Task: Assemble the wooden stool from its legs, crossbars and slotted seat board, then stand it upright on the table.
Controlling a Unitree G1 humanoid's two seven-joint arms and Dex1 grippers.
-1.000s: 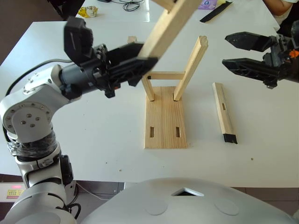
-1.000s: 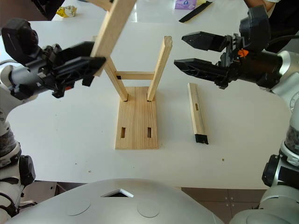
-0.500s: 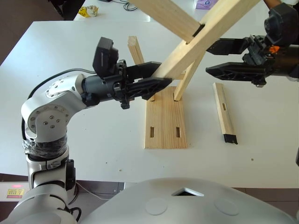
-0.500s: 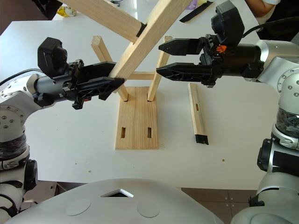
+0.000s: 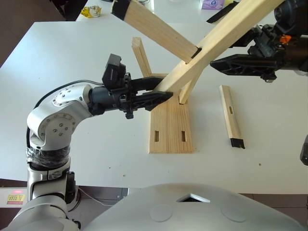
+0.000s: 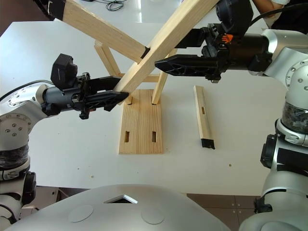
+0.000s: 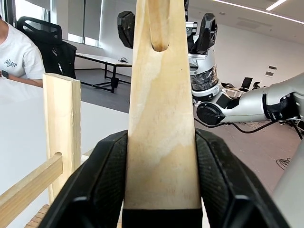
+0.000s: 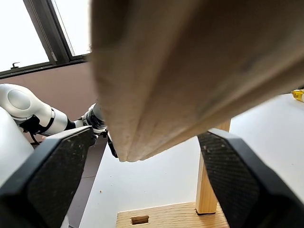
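- The long leg I hold runs off the picture at 12 o'clock, so I cannot see its top end.
- A second stick is joined to it partway up and slants off toward 10 o'clock. It has a black cap on its tip.
- One finger of my right jaws is hidden behind the long leg.
- The foot of one of the standing legs is hidden behind my left jaws. The other is mostly behind the long leg.
- The seat board lies flat in the middle of the table. It is well apart from the 9 and 3 o'clock edges and nearer the 6 o'clock edge.
- The standing legs sit in its 12 o'clock end, joined by a crossbar. Two slots at its 6 o'clock end are open.
- A loose leg lies flat at 3 o'clock of the board, apart from it.
- My left jaws pinch the bottom end of the long leg tight, well above the board.
- My right jaws are spread wide with the long leg between them, higher up. I cannot tell if they touch it.
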